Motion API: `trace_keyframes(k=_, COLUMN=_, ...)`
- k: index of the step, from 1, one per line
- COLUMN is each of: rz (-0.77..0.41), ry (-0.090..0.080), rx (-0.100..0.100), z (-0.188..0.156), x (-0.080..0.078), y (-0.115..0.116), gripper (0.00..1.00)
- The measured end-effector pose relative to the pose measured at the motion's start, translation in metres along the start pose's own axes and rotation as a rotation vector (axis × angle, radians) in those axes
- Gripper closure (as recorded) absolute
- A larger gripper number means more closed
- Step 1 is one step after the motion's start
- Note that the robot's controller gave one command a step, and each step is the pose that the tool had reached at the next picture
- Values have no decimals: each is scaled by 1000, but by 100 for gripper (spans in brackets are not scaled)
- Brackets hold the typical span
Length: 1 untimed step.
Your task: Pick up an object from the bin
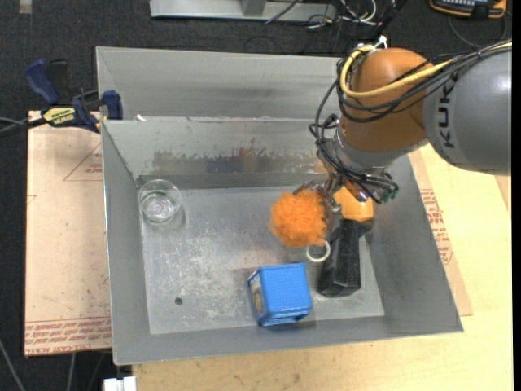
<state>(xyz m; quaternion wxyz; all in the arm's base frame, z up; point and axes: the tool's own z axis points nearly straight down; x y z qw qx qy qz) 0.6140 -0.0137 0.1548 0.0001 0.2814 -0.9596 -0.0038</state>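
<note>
Claw (339,195) hangs just beside fuzzy orange ball (296,218), at its upper right; whether wide or narrow cannot be told

arm (480,112): grey, KUKA lettering | wrist cover (387,96): orange | cables (325,125): black, yellow

The bin (203,271) is of grey metal, matt. Its floor looks rough, with many fine scratches and small dark specks, and the back wall has a dull shine. The small cup (158,200) at the left is clear and glossy, of glass or plastic; I cannot tell which. The orange ball (298,218) looks soft and fuzzy, like yarn or fibre. The blue box (282,293) has smooth, matt faces. The black object (342,261) is dark and matt. The orange cover (383,96) on the arm is smooth and glossy.
</note>
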Motion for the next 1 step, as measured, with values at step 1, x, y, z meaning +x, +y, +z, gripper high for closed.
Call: trace_keyframes(k=1, rz=20, ry=-15, rx=11, z=-60, x=-13, y=4, gripper=100)
